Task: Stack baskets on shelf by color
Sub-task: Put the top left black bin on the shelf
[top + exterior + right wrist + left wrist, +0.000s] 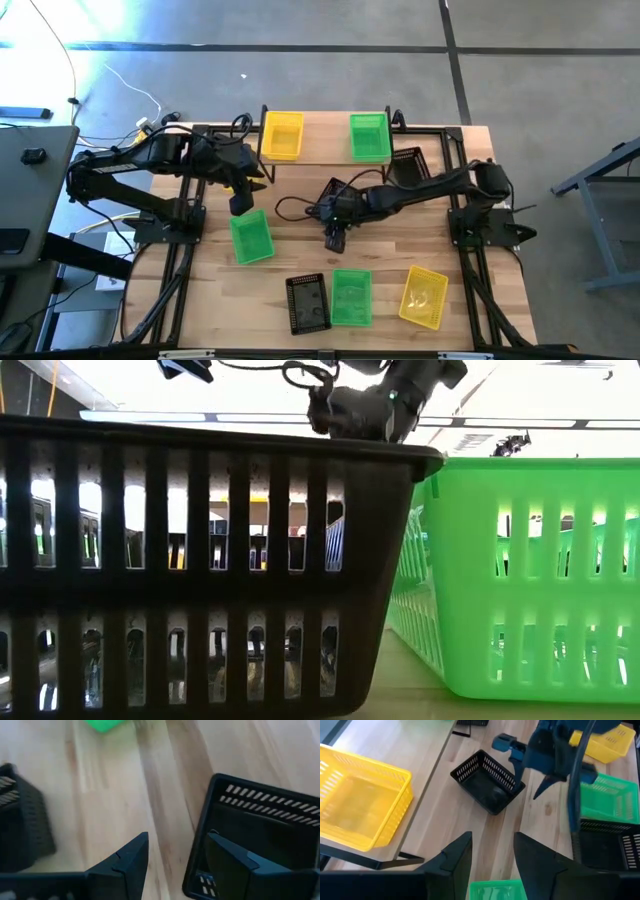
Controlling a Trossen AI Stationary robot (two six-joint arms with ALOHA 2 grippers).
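The shelf (pixel 325 160) sits along the back edge of the tabletop (pixel 290 250), with a yellow basket (pixel 282 135) and a green basket (pixel 370 136) on top. No readable labels or writing on anything. Left gripper (pixel 240 203) hangs just in front of the shelf's yellow end, fingers (pixel 455 860) spread and empty, right above another green basket (pixel 251 237). Right gripper (pixel 334 241) is mid-tabletop in front of the shelf, fingers (pixel 127 862) wide apart, holding nothing, beside a black basket (pixel 262 837). Further forward of the shelf: a second black basket (pixel 307 302), a third green basket (pixel 351 297) and a second yellow basket (pixel 424 297).
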